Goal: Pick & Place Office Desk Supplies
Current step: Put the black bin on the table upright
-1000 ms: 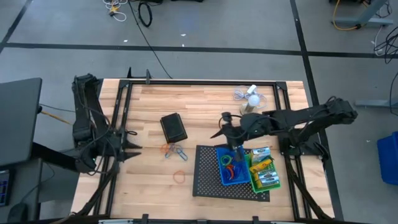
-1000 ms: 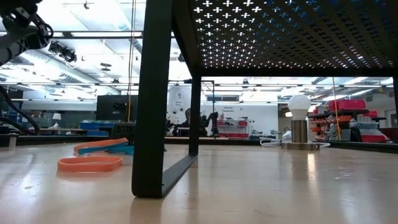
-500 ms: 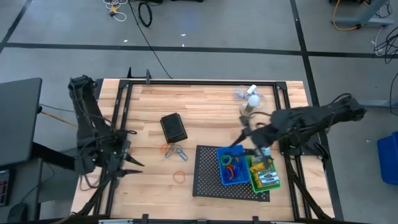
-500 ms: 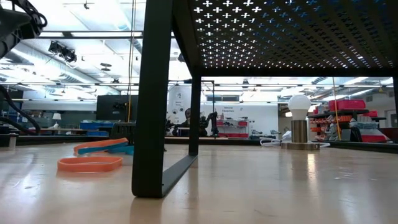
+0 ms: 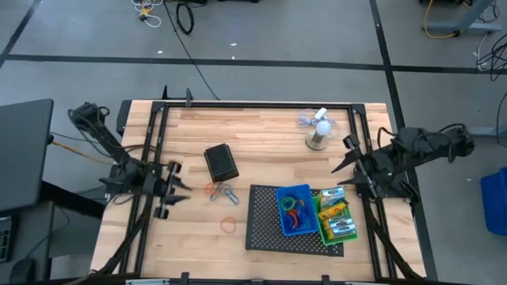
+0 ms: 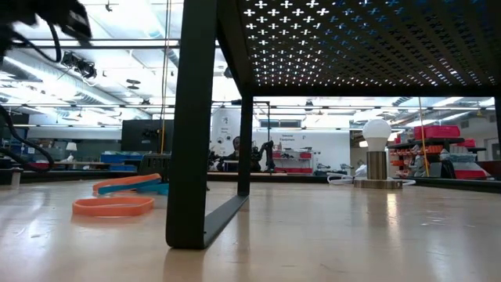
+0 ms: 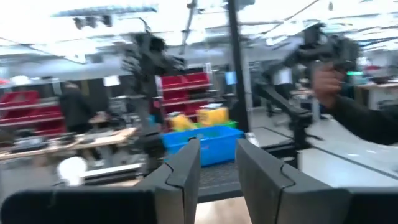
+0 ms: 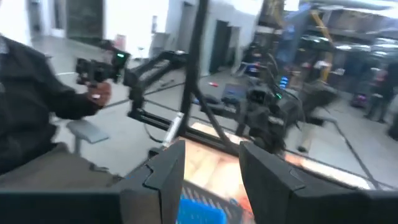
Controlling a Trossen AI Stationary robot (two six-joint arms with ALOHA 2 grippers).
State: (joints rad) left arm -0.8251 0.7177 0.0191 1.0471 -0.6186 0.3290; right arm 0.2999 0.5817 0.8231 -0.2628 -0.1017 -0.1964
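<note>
The blue bin [image 5: 295, 210], holding coloured rubber bands, stands on the black mesh tray [image 5: 265, 226]. Beside it a green bin [image 5: 337, 218] holds the yellow crayon box and green-white boxes. The black bin [image 5: 221, 162] rests on the wood. Loose bands lie on the table: one orange [image 5: 229, 225] [image 6: 113, 206], an orange and a blue one [image 5: 220, 191]. My left gripper [image 5: 178, 190] [image 7: 217, 149] is at the table's left edge, open and holding nothing. My right gripper [image 5: 339, 170] [image 8: 212, 149] is at the right edge, raised, open and holding nothing.
A small lamp with a white bulb stands at the far right of the table. The tray's black leg [image 6: 188, 125] rises close in the low view. Bare wood lies between the black bin and the lamp. A person's sleeve [image 8: 37, 81] shows beyond the table.
My right gripper has drawn back from over the blue bin toward the table's right edge. My left gripper has stayed at the left edge while its wrist has turned about. Nothing on the table has moved.
</note>
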